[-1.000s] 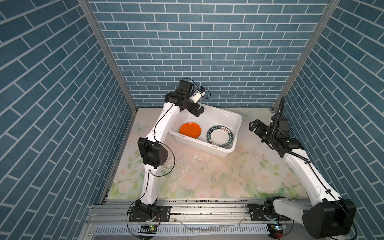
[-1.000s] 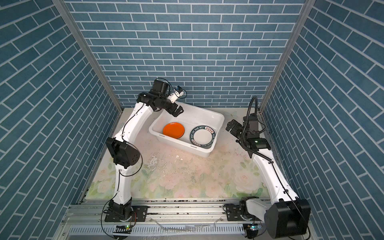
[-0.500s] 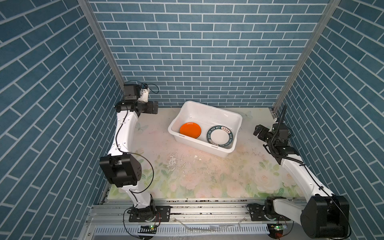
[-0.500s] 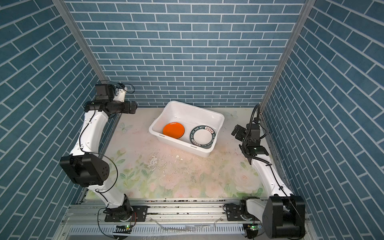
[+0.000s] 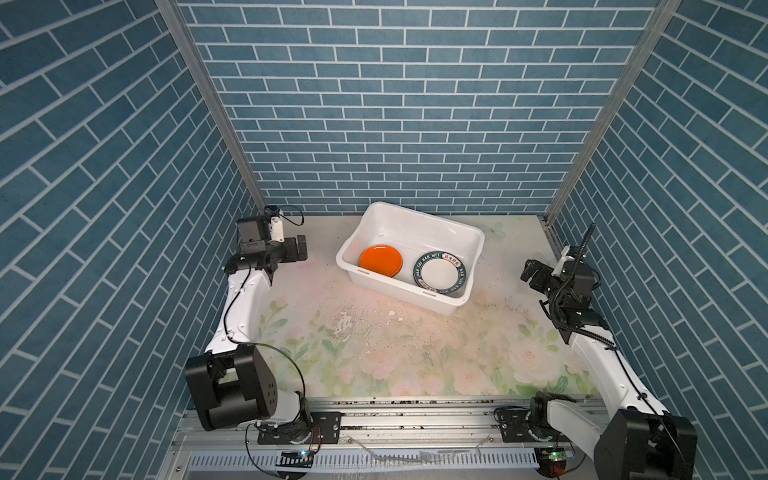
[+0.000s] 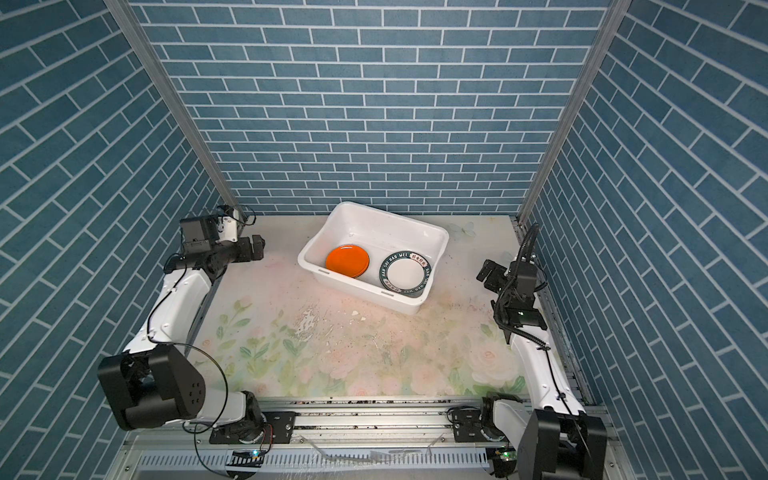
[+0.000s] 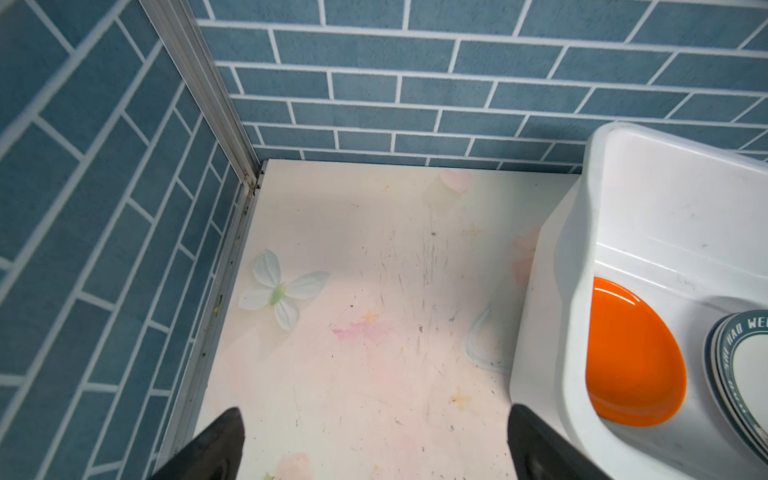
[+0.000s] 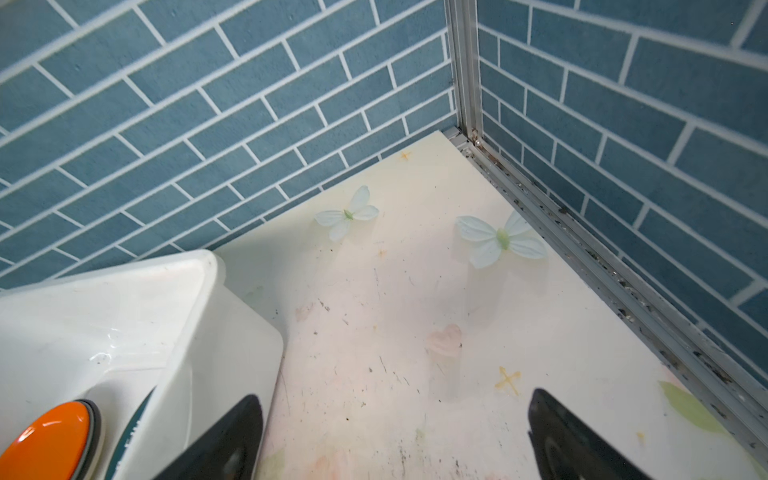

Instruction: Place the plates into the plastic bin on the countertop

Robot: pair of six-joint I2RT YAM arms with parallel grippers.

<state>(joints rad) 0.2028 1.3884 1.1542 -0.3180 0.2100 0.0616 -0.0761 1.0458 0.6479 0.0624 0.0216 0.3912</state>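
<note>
No plate shows on the tabletop point(image 5: 415, 353) in either top view, so the job looks done or nearly so, and the remaining risk lies in disturbing what has been placed. The plastic bin point(image 5: 424, 237) sits askew toward the back wall. It lies between the two arms, so a sweep across the middle by either arm could catch its rolled rim and shove it.

Inside, the orange plate point(image 5: 380, 261) lies in the part nearer the left arm and the white plate with the dark-green lettered rim point(image 5: 439, 274) in the part nearer the right arm. Their edges are close together. Each tops a stack: the left wrist view shows further rims under the lettered plate, and the right wrist view shows a dark edge under the orange one. How many lie beneath I cannot count. The orange plate may be resting slightly against the bin's sloping side, so a knock could make it slide.

Both arms are folded back toward their own side walls, well apart from the bin. The left forearm rises steeply, with its wrist level and pointing toward the bin. The right arm is bent the same way, with its wrist angled down and inward. The left gripper point(image 7: 376, 444) has its jaws spread wide over bare tabletop and holds nothing. The right gripper point(image 8: 395, 440) is likewise spread and empty, well to the right of the bin.
</note>
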